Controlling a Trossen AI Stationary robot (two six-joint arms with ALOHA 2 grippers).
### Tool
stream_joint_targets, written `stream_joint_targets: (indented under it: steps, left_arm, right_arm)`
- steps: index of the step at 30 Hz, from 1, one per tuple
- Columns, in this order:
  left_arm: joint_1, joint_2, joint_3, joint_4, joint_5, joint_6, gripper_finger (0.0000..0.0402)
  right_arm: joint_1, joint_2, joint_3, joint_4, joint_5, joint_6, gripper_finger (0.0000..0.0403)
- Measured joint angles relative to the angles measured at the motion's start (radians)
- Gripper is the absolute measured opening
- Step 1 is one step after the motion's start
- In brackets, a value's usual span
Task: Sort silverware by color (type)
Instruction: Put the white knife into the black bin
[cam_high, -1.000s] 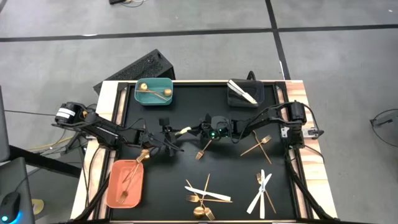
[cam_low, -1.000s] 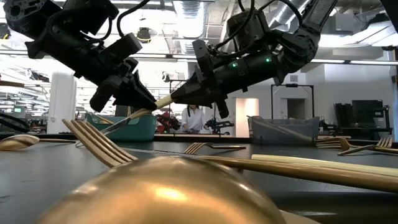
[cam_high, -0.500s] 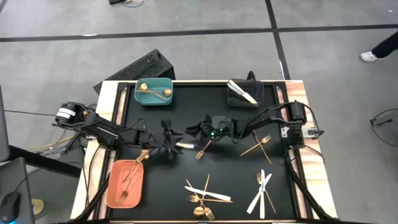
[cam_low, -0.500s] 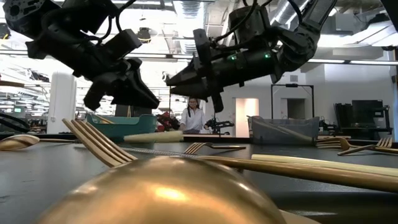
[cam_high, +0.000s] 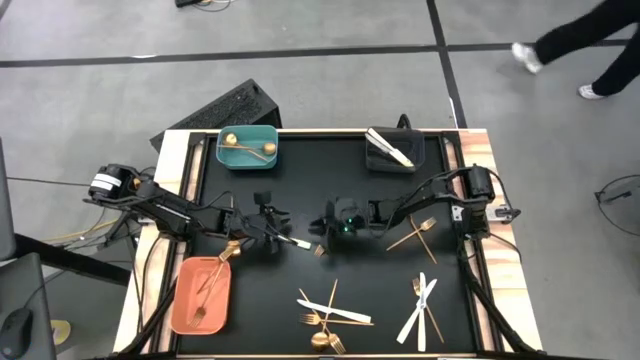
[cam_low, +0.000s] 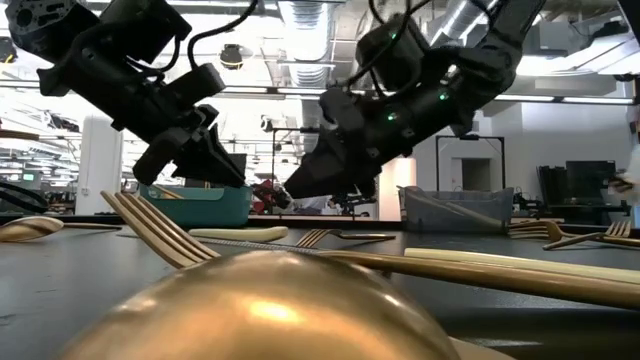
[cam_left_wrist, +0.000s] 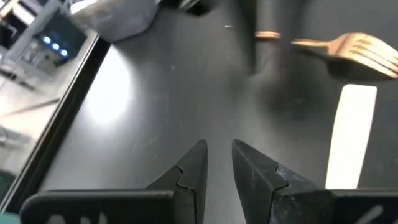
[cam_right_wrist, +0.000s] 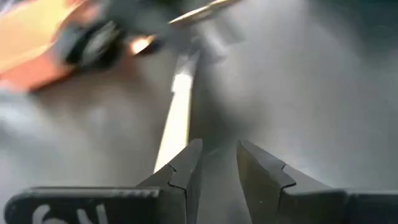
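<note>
High view: both arms reach inward over the black mat. The left gripper (cam_high: 272, 226) hangs above the mat's middle, and the right gripper (cam_high: 325, 228) faces it from close by. A white knife (cam_high: 298, 241) lies flat between them, held by neither. A second ago it was pinched between the two claws; since then it has dropped to the mat. I count three bins: teal bin (cam_high: 248, 148) holding two gold pieces, salmon bin (cam_high: 202, 293) holding two, dark bin (cam_high: 394, 150) holding two white knives. Loose silverware lies in three clusters near the front and right edges.

Low view: both arms slope down, tips clear of the knife (cam_low: 238, 233) beneath.

Left wrist view: fingers (cam_left_wrist: 189, 174) stand narrowly apart, empty; one gold fork (cam_left_wrist: 354, 48) lies beyond.

Right wrist view: fingers (cam_right_wrist: 186, 168) narrowly parted, empty, above the knife (cam_right_wrist: 175, 121).
</note>
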Motion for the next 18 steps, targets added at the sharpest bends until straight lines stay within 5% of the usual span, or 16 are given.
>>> stream_joint_targets:
  steps: [8, 18]
  left_arm:
    - [0.000, -0.047, -0.001, -0.005, -0.069, -0.116, 0.0064]
    - [-0.005, -0.292, 0.000, -0.149, -0.103, -0.188, 0.0075]
  right_arm:
    - [0.090, 0.035, 0.119, -0.074, 0.034, -0.302, 0.0131]
    - [0.092, 0.258, 0.404, -0.251, 0.096, -0.316, 0.0205]
